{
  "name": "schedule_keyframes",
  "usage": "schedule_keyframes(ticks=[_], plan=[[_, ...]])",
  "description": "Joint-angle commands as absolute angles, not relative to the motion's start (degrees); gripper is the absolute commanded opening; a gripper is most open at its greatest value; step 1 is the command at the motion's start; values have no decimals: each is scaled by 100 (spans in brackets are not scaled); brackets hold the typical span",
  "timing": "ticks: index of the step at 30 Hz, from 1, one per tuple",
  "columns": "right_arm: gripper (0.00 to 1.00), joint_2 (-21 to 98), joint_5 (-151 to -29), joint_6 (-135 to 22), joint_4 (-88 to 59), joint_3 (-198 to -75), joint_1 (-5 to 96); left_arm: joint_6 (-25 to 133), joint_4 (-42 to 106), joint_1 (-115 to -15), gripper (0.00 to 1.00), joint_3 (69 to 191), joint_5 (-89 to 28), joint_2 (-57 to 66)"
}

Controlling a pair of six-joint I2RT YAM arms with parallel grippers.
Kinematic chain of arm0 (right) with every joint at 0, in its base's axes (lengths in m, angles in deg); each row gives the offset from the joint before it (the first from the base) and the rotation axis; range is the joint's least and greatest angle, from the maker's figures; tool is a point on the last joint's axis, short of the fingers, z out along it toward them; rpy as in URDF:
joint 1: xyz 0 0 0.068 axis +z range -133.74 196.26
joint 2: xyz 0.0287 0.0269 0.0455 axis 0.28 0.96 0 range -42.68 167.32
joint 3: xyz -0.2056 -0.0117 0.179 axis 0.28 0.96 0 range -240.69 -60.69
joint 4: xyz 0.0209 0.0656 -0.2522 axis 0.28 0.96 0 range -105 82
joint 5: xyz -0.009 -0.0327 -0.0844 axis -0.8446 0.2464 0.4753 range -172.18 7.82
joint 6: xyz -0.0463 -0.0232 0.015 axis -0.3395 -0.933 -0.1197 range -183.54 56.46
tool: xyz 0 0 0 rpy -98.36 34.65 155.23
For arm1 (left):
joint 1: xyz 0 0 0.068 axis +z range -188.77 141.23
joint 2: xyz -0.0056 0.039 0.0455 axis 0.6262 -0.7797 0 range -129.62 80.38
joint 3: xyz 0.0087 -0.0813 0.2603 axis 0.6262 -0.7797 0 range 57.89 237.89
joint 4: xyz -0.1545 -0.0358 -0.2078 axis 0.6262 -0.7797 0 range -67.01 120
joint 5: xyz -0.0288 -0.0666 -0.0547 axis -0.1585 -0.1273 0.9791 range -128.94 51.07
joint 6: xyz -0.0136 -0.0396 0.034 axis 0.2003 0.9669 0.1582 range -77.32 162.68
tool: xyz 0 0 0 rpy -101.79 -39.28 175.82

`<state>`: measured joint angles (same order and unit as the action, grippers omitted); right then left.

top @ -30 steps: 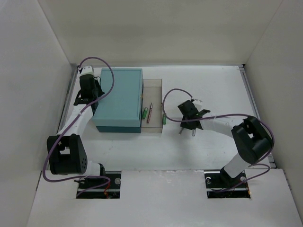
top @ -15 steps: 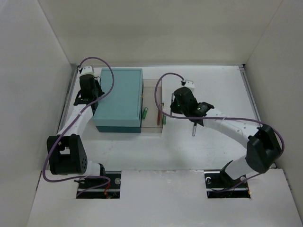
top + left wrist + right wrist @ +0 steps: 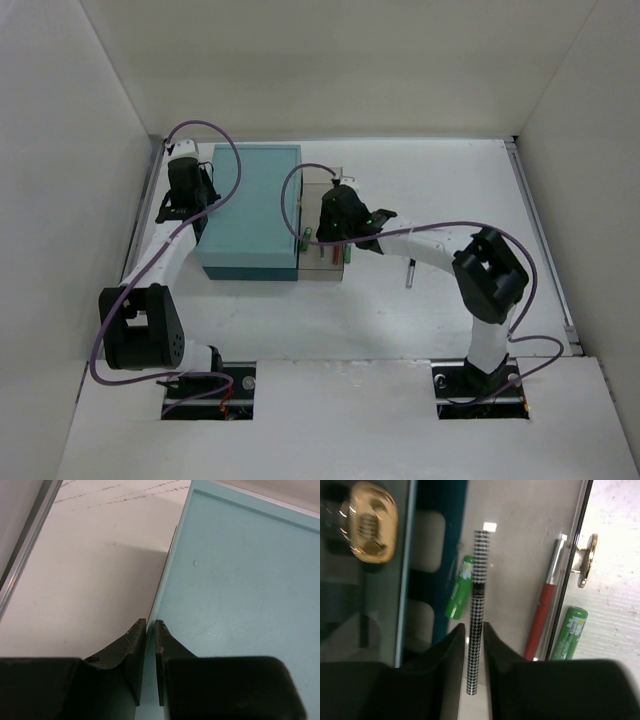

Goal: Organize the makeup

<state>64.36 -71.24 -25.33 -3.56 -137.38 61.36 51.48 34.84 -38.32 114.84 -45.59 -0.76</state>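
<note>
I want to lower the checked dark pencil (image 3: pixel 479 595) flat onto the bare floor of the clear drawer (image 3: pixel 520 540), parallel to the green tube (image 3: pixel 459 587) and red pencil (image 3: pixel 542 615) lying there, and part the fingers only once it is too low to bounce or roll. My right gripper (image 3: pixel 472 628) is clamped on that pencil, the arm reaching across the desk (image 3: pixel 420 310) with its wrist over the drawer. My left gripper (image 3: pixel 150 630) sits at the left top edge of the teal box (image 3: pixel 250 210), fingers closed on that edge.
</note>
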Motion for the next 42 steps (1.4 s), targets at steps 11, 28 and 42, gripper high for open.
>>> schedule_keyframes(ticks=[11,28,42], plan=[[45,4663,-7050,-2549,-507,-12601,5929,5191,2261,-4030,10,11194,-4166,-144],[47,5812,-7076,-2285,-568,-12502,5498,5182,2261,-4066,10,11212,-4157,-223],[47,6392,-6927,-2232,-964,-12476,5620,5174,2279,-4074,10,11229,-4131,-241]])
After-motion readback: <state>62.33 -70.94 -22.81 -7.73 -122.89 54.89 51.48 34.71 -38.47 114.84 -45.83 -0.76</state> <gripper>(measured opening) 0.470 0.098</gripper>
